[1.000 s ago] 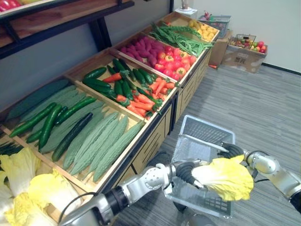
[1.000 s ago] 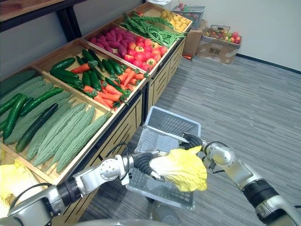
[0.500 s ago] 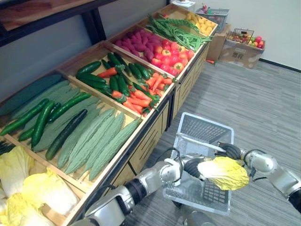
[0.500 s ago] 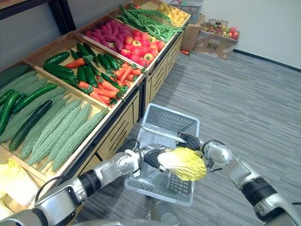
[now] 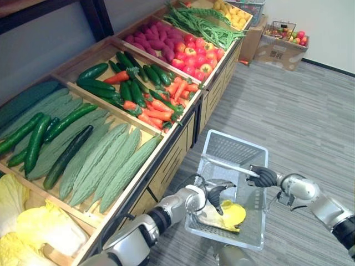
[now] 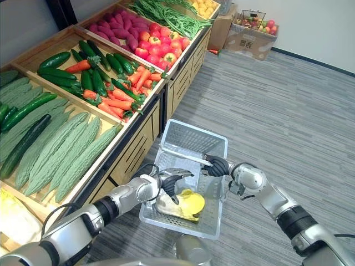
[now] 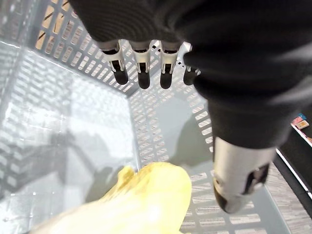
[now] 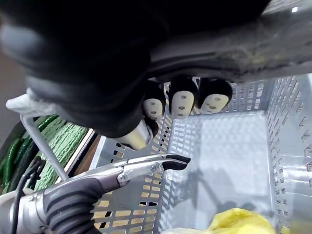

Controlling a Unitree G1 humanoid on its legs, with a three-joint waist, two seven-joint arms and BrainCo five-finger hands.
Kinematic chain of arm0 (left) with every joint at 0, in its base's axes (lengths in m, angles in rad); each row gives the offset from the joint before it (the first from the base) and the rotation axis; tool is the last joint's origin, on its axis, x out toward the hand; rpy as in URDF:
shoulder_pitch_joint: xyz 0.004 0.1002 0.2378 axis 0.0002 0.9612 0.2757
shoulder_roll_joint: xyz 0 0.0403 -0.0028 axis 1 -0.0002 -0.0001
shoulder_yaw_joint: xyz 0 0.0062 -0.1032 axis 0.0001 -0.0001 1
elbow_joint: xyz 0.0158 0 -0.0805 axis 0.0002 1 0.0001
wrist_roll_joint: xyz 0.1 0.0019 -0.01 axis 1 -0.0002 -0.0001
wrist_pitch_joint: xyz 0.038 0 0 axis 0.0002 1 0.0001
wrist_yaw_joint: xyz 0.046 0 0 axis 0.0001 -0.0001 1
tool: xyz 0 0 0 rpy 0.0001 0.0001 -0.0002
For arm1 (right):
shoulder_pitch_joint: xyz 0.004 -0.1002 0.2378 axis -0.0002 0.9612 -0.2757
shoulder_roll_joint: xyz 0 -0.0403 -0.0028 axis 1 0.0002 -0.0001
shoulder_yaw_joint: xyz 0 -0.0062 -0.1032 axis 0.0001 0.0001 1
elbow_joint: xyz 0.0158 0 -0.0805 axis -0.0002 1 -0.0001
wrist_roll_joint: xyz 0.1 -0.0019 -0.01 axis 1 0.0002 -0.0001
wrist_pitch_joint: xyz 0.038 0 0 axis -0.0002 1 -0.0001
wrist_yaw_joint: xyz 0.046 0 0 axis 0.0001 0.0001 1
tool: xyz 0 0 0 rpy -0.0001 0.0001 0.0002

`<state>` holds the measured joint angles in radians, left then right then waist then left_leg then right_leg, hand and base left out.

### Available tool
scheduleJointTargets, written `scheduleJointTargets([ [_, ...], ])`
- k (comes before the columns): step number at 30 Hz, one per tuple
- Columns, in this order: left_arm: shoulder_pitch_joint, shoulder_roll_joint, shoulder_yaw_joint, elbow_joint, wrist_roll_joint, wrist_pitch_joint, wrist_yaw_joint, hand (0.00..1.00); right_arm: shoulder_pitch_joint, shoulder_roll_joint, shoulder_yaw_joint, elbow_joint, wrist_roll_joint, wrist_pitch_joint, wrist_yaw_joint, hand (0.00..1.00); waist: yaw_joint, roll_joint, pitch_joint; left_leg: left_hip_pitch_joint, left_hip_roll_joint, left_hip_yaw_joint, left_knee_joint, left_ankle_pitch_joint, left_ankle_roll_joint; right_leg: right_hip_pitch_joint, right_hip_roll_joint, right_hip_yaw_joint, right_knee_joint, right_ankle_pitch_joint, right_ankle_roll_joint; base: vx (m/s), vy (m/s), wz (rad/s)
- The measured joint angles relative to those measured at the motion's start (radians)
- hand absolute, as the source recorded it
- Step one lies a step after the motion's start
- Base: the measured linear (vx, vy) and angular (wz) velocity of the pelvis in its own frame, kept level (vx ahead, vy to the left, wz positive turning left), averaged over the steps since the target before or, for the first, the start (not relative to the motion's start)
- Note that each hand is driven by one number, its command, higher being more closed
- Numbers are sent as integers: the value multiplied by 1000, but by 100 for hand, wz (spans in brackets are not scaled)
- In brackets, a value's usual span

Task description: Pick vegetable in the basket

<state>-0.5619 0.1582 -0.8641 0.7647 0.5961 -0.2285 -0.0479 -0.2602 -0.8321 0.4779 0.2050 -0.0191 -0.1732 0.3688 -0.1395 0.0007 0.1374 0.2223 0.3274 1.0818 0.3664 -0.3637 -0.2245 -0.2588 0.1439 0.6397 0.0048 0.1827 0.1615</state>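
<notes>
Task thing: the napa cabbage (image 5: 227, 215) lies on the floor of the plastic basket (image 5: 236, 151), towards its near wall, pale yellow leaves uppermost.
Left robot hand: the left robot hand (image 5: 213, 193) is inside the basket just above the cabbage, released. In its wrist view the fingers (image 7: 141, 73) are straight and the thumb stands apart, with nothing between them.
Right robot hand: the right robot hand (image 5: 262, 177) is clenched round the basket's handle (image 5: 227, 165), gripping it towards one end.
Stage: the cabbage looks delivered; what seems left is lifting the left arm clear.
Risk, snag: the dark fingertips hang close over loose leaves. A careless withdrawal could catch a leaf and drag the cabbage up towards the rim.
Risk, tilt: the handle is held off-centre and the load sits at the near end. The basket may tip and let the cabbage slide against the wall.
Risk, knock: the basket hangs near the wooden display stand (image 5: 177, 160). A swing while the arm pulls out could bump it.
</notes>
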Motion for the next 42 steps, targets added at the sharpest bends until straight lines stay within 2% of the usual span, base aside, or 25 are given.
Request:
scheduleJointTargets([
  [8,-2,-1,4,-13,6,-1,1,0,31,38,-50,23,-2,0,-1,100,0,0,0,-27,-10,-52,-15,10,11,3,-27,-41,-2,0,0,-19,16,17],
  [10,-2,0,-12,-66,-5,-2,2,0,61,60,-101,36,-16,0,-5,100,5,-3,2,-40,-10,-83,-15,14,18,7,-41,-71,-1,-1,1,-35,6,52],
  [15,51,25,-84,-355,-85,-18,-6,0,156,155,-277,69,-83,4,-45,100,27,-5,2,-64,-5,-182,-11,20,27,42,-78,-161,-1,-14,-3,-41,0,56],
  [17,106,76,-114,-531,-171,-45,-41,0,203,210,-374,109,-114,4,-83,100,40,-7,-1,-81,-2,-236,-10,24,35,58,-97,-208,0,-23,-7,-38,-3,76],
  [18,152,127,-122,-669,-246,-59,-65,0,232,250,-446,141,-140,8,-113,100,50,-9,-3,-107,-2,-281,-5,29,42,60,-112,-250,0,-25,-7,-39,-14,89],
  [20,188,187,-123,-786,-325,-71,-87,0,254,278,-506,184,-152,19,-137,100,72,-9,-6,-133,0,-321,5,32,47,62,-125,-282,-1,-26,-9,-34,-20,75],
  [21,223,258,-118,-890,-424,-75,-97,0,267,310,-558,239,-179,31,-162,100,89,-9,-9,-149,-3,-363,5,38,57,74,-140,-325,-2,-28,-12,-44,-28,82],
  [23,262,323,-98,-978,-519,-75,-105,0,284,347,-602,305,-197,40,-189,100,100,-9,-24,-169,-9,-414,2,47,64,86,-156,-370,-2,-33,-14,-43,-23,92],
  [24,342,375,-28,-1064,-617,-81,-113,0,313,395,-648,386,-200,42,-220,100,119,-20,-53,-190,-32,-471,-21,67,75,94,-181,-421,-4,-43,-18,-26,-8,127],
  [25,432,391,70,-1115,-702,-83,-111,0,334,437,-688,458,-200,43,-248,100,118,-28,-71,-209,-58,-529,-51,90,86,106,-209,-474,-7,-46,-17,-18,0,131],
  [26,466,391,116,-1131,-723,-83,-109,0,342,451,-705,488,-200,43,-257,100,118,-31,-73,-212,-68,-552,-60,97,88,113,-219,-493,-10,-47,-18,-22,21,125],
  [27,536,387,223,-1159,-750,-86,-98,0,345,475,-736,562,-199,43,-267,100,119,-41,-80,-222,-96,-603,-82,113,98,131,-244,-530,-17,-59,-16,-25,25,106],
  [29,653,321,450,-1174,-750,-89,-48,0,344,500,-808,709,-196,43,-300,100,130,-52,-103,-248,-148,-684,-135,149,114,147,-285,-601,-40,-61,-15,-35,20,116],
  [31,688,266,559,-1174,-749,-89,-16,0,345,501,-845,776,-194,44,-312,100,143,-53,-108,-260,-174,-721,-165,171,121,149,-307,-638,-44,-62,-15,-18,13,89],
  [32,713,187,685,-1176,-739,-89,35,0,348,502,-894,843,-177,52,-341,100,150,-52,-109,-275,-200,-774,-191,197,130,163,-329,-689,-56,-62,-15,7,7,94],
  [34,730,108,810,-1176,-722,-89,99,0,365,506,-940,904,-175,57,-365,100,168,-53,-109,-286,-220,-823,-210,225,141,173,-342,-732,-57,-62,-14,9,5,85],
  [37,772,37,960,-1168,-650,-88,189,0,382,539,-1025,958,-143,59,-396,100,172,-59,-111,-306,-229,-884,-227,250,143,191,-346,-791,-58,-66,-16,-18,-27,68],
  [40,790,-5,1098,-1029,-610,-83,253,0,400,579,-1064,976,-116,60,-413,100,170,-65,-119,-306,-237,-931,-260,283,142,200,-350,-842,-58,-75,-22,-26,-52,43],
  [42,790,-16,1163,-912,-574,-45,298,0,411,597,-1069,976,-98,61,-415,100,169,-65,-127,-307,-240,-954,-280,296,134,203,-349,-864,-58,-83,-35,-52,-46,33],
])
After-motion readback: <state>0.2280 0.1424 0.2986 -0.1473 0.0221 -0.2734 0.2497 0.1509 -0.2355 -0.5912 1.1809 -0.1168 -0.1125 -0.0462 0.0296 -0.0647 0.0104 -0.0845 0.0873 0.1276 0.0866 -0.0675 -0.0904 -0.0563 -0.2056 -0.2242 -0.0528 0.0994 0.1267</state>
